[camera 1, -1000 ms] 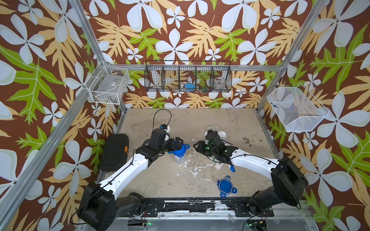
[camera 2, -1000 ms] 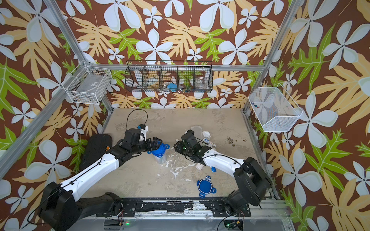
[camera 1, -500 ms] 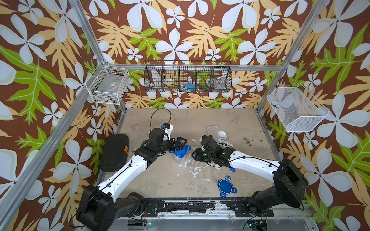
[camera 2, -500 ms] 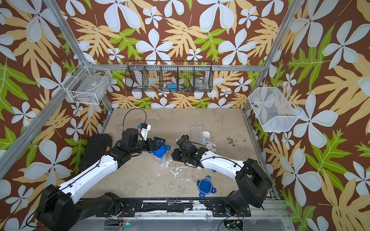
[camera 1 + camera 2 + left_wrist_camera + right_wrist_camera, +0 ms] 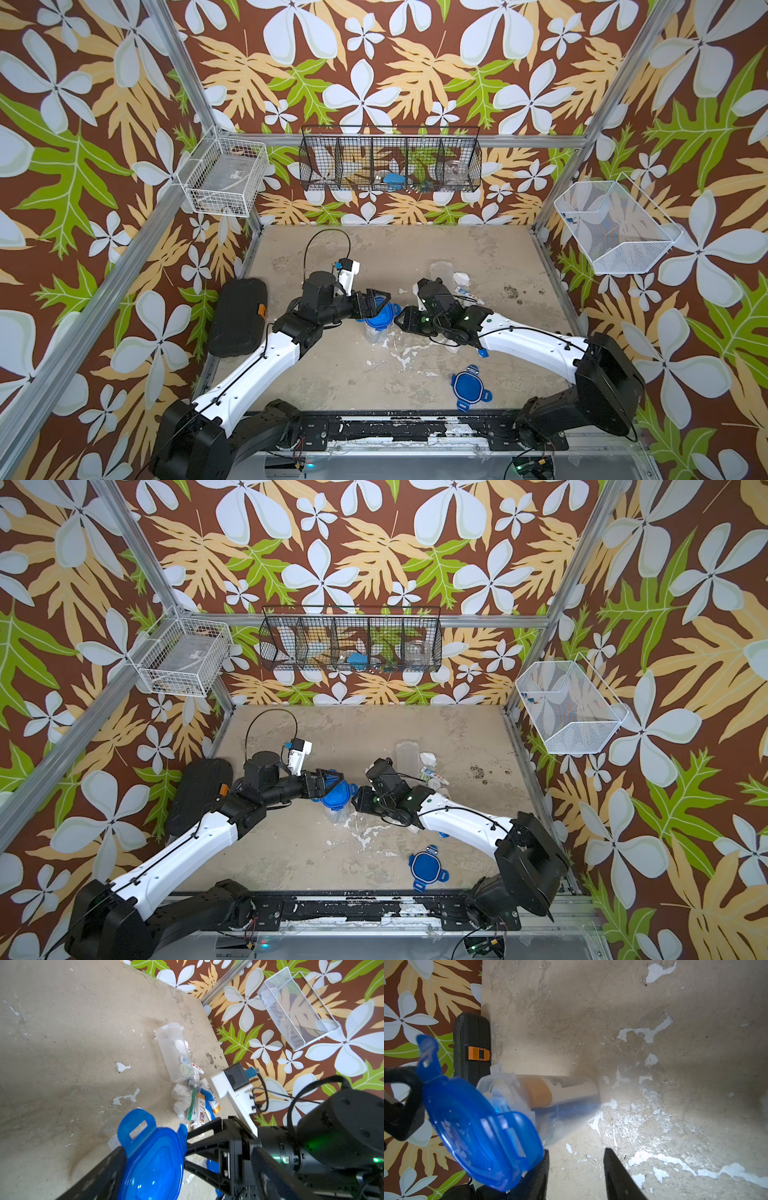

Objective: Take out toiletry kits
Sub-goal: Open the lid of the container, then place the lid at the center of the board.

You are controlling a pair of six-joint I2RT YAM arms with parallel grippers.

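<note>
Leaf-and-flower wallpaper [image 5: 374, 83] is boxing in the scuffed beige tabletop [image 5: 374, 257] we are working on, and the upright clear jar [image 5: 376, 334] at its middle is serving as our marker. We are holding our left gripper [image 5: 379, 305] over that jar's mouth, its fingers spread nearly as wide as they go and only one of them against the blue lid [image 5: 153, 1159]. The lid is sitting tipped rather than flat on the rim, so we are judging that we are peeling it off. We are hovering our right gripper [image 5: 574, 1155] on the jar's opposite side, level with the lid, its fingers partly parted with nothing between them and one just beside the lid's nearest tab, probably so it can steady the jar or help pry. One toiletry kit [image 5: 560, 1111] is waiting inside this jar: a white bottle [image 5: 571, 1086] with a gold cap is showing through the wall, its dark print blurring beyond reading. Farther back from the jar, on the right arm's side, a second clear jar [image 5: 174, 1053] with no lid is sitting, and the other kit [image 5: 196, 1103] is lying spilled on the table just beside it, already out. Its tubes and sachets are carrying coloured labels too small for us to read. Nearer our base than the upright jar, a loose blue lid [image 5: 469, 386] is lying flat.
</note>
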